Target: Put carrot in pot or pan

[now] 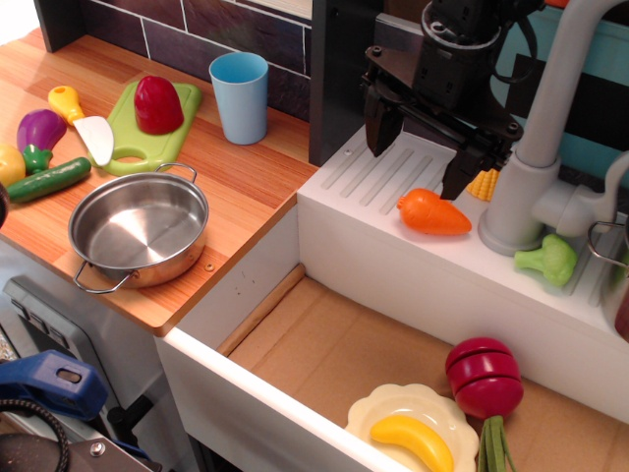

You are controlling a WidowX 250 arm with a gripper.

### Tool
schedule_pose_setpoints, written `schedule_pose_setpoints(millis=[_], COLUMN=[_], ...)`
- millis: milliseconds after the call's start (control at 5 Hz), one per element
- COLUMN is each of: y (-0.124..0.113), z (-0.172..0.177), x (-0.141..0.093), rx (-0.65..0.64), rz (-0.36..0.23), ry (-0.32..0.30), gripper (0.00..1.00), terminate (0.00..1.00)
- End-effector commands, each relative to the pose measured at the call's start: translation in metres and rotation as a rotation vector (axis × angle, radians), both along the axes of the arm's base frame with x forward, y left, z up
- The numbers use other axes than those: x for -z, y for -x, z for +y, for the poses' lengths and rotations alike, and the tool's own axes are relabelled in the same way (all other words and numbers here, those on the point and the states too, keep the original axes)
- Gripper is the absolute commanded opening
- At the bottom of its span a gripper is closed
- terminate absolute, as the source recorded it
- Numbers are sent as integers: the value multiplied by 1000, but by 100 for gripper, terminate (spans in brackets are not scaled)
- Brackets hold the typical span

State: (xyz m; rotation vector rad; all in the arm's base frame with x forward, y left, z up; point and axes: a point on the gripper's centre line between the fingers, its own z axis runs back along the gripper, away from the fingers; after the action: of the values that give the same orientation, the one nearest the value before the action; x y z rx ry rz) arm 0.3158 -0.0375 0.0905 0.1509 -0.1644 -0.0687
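While the carrot (pixel 433 213) lies on its side on the white ledge behind the sink, its blunt tip pointing right, the tool (pixel 421 159) hangs just above it with its two dark fingers spread apart and nothing between them. One finger (pixel 381 126) stands over the ribbed drainboard to the carrot's upper left, the other (pixel 460 169) comes down close to the carrot's upper right, beside a yellow corn cob (pixel 483 184). Whether that finger touches the carrot is hard to tell. Right of the carrot rises the grey faucet (pixel 531 157), with a green broccoli (pixel 546 261) at its base. Well apart to the left, the pan (pixel 139 234) sits empty on the wooden surface (pixel 251 182), near its front edge. Behind the pan are a cucumber (pixel 49 180), an eggplant (pixel 39 132), a knife (pixel 85 124), a green cutting board (pixel 129 138) bearing a red pepper (pixel 157 103), and a blue cup (pixel 240 96). Down in the sink basin, a pale yellow plate (pixel 371 409) holds a banana (pixel 413 440).
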Motion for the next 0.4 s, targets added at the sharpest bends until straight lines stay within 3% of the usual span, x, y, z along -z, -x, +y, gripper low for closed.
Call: schedule_pose_setpoints(millis=[0,200], y=[0,-2], z=[0,-3], x=[0,5], rx=[0,77], rz=[0,-82], ry=[0,-3], gripper=[100,100], terminate=[0,0])
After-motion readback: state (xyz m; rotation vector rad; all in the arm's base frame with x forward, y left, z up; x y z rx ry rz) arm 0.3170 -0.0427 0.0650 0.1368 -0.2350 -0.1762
